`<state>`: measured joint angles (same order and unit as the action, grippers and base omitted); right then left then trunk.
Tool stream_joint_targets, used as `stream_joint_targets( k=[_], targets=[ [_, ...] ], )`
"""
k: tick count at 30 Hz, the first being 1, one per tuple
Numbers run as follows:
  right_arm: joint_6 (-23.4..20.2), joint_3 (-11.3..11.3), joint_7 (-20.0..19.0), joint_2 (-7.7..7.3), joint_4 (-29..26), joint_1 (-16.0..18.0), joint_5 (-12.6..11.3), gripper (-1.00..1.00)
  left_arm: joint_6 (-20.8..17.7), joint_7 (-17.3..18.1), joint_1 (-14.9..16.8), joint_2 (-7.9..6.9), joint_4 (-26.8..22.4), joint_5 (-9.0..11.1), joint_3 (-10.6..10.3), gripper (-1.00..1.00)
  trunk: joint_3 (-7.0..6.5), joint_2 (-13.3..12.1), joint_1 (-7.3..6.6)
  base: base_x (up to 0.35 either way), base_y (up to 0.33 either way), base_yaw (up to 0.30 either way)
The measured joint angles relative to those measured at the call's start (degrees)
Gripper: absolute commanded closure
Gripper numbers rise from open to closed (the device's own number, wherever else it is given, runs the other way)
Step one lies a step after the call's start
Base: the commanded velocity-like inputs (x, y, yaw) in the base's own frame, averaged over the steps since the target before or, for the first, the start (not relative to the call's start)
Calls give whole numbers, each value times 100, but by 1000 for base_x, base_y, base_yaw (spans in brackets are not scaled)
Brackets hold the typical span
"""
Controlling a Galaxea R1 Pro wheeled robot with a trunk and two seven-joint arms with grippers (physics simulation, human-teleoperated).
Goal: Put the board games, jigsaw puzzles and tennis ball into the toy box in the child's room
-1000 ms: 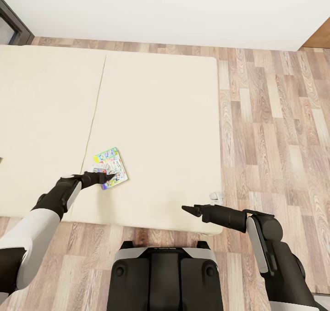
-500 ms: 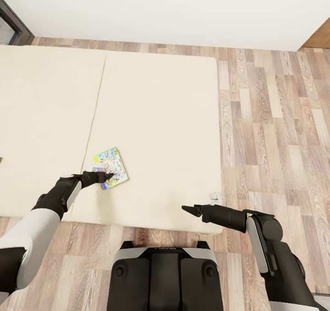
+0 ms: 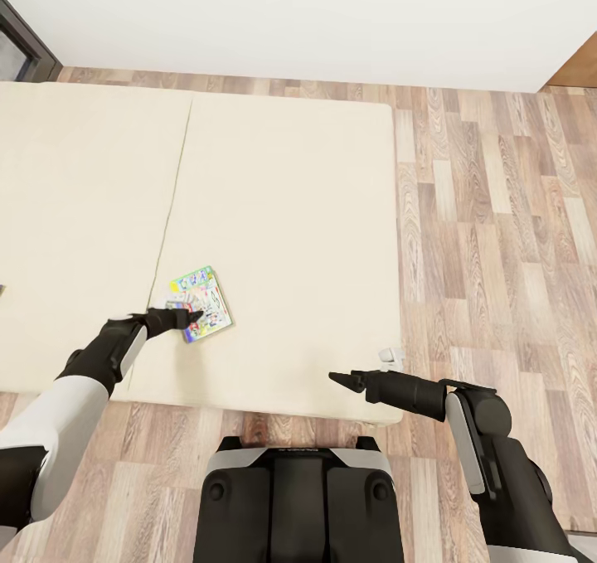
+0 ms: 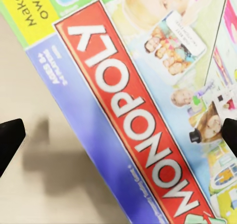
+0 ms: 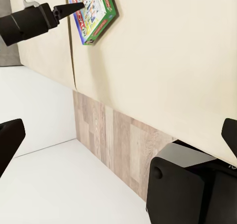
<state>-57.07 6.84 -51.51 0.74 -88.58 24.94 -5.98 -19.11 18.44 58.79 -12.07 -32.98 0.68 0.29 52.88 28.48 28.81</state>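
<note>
One wide bed (image 3: 274, 215) with a smooth beige mattress fills the middle and left of the head view; a thin seam runs down its left part. Around it lies a floor (image 3: 497, 240) of wood planks in brown and grey tones, and a plain white wall (image 3: 315, 16) crosses the upper part of the frame.

At the lower edge of the frame the dark base of the robot (image 3: 298, 505) is seen, with a light grey curved rim.

On the mattress, in the lower left part of the head view, lies one flat rectangular board game (image 3: 201, 302), a little turned. Its lid is glossy printed cardboard with many colours. In the left wrist view the board game (image 4: 148, 100) shows a red band with white letters "MONOPOLY", a blue-violet edge and small cartoon figures.

The left gripper (image 3: 192, 318) is at the near edge of this box, with its black pointed fingers over the lid. In the left wrist view its two dark fingertips (image 4: 10, 142) stand at the opposite sides of the picture, so the jaws are wide apart, and nothing is between them. I cannot tell if a finger touches the lid.

The right gripper (image 3: 340, 379) hangs over the lower edge of the mattress, right of the centre, well apart from the box. Its jaws are also wide and hold nothing.
</note>
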Motion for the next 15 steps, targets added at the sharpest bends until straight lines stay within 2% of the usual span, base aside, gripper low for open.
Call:
stream_joint_targets(
  k=[3,11,15],
  targets=[
    [0,0,0,0,0,0,0,-100,18,-18,6,2,-22,-58,20,-100,0,-1,2,0,0,0],
    [0,0,1,0,0,0,0,-100,23,-50,13,3,-64,-60,30,-100,0,-1,2,0,0,0],
    [0,0,1,0,0,0,0,-100,158,-76,16,8,-74,-59,51,-100,0,-1,2,0,0,0]
  ],
)
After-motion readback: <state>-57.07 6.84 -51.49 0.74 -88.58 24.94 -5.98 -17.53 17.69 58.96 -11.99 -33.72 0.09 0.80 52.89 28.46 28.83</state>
